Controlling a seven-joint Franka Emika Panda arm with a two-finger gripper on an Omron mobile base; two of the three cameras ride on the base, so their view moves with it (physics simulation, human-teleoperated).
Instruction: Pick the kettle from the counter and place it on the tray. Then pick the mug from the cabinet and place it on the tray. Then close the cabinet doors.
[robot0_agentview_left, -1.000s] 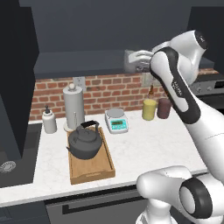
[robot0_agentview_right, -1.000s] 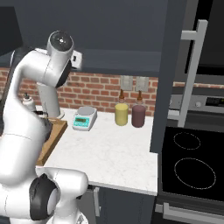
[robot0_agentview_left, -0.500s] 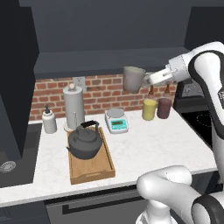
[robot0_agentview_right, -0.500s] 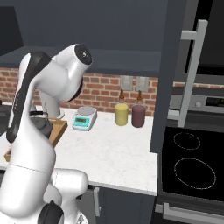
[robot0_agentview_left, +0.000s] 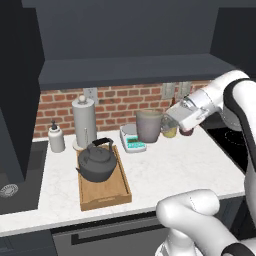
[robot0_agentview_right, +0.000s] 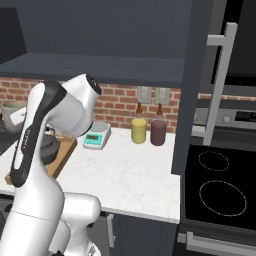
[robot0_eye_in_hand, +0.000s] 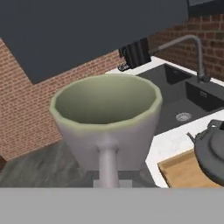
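Over the last second the mug (robot0_agentview_left: 149, 125) has come out of the cabinet (robot0_agentview_left: 130, 35) and swung left and down, so it now hangs upright above the counter (robot0_agentview_left: 175, 170), between the scale and the yellow canister and not yet over the tray (robot0_agentview_left: 104, 192); the kettle (robot0_agentview_left: 97, 161) already sits on that tray, so the mug's carry is well under way and the doors (robot0_agentview_right: 212, 75) are still open. The arm reaches in from the right with its forearm rising steeply and the wrist turned toward the mug's side. The gripper (robot0_agentview_left: 167, 120) is closed on the mug, apparently at its handle (robot0_eye_in_hand: 107, 162), though the fingertips themselves are hidden.
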